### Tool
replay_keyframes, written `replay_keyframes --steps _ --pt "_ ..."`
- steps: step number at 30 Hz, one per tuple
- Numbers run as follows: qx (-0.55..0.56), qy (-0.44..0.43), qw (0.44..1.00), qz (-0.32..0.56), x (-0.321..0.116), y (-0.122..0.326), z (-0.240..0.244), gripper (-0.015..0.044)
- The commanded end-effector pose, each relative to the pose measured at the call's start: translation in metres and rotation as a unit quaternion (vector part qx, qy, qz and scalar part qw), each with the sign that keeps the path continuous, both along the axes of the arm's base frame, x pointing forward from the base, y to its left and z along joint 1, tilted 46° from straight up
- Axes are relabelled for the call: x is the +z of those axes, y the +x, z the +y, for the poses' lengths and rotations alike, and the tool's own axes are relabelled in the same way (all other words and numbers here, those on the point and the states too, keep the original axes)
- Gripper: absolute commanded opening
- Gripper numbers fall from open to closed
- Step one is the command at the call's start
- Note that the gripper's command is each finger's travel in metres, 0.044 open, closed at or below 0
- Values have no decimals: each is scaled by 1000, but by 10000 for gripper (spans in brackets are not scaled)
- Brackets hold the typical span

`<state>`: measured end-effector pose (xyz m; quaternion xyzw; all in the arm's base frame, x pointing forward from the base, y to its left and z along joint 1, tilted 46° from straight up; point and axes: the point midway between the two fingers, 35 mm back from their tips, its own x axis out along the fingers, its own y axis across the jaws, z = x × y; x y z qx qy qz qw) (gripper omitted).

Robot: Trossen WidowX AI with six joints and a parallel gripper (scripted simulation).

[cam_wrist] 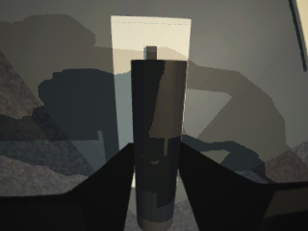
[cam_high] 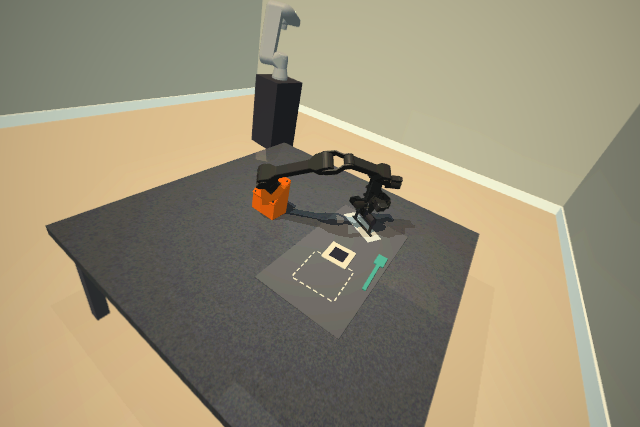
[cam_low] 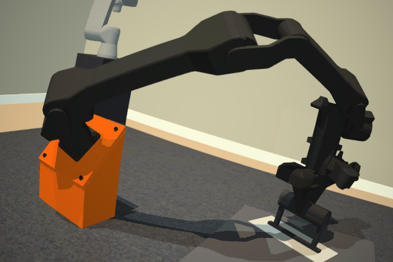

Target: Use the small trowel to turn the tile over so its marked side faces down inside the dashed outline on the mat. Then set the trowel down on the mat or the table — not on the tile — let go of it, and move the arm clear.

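Note:
The small trowel point(cam_high: 372, 237) point(cam_low: 328, 253) point(cam_wrist: 149, 31) has a long pale blade and a dark round handle on two posts over a dark bar. My gripper point(cam_high: 368, 215) point(cam_low: 304, 208) point(cam_wrist: 155, 147) is shut on the handle from both sides near its middle. The blade is level with or just above the mat; I cannot tell if it touches. The tile point(cam_high: 350, 257), cream with a dark square facing up, lies across the far side of the dashed outline point(cam_high: 313, 288), partly outside it. Only the tile's edge shows at the wrist view's upper right.
A teal flat-headed tool point(cam_high: 372, 273) lies near the right edge of the grey mat point(cam_high: 330, 321). The orange arm base point(cam_high: 270, 201) point(cam_low: 99, 189) stands at the left on the dark table point(cam_high: 170, 267). A pale second arm point(cam_high: 270, 32) point(cam_low: 101, 5) stands on a pedestal behind.

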<state>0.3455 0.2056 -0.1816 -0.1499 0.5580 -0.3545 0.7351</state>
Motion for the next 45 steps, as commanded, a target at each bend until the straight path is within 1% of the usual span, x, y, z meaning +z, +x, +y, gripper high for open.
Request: replay_keyframes --steps 1,10,19,25,30,31,45 --pt "-38 7 999 -36 0 1 -1 130" --pt "-133 24 982 -128 0 1 -1 130" --pt "-226 40 948 -218 0 1 -1 130" --pt "-241 43 941 -233 0 1 -1 130" --pt "-241 43 941 -233 0 1 -1 261" --pt "-241 43 941 -233 0 1 -1 270" --pt "-241 43 941 -233 0 1 -1 270"
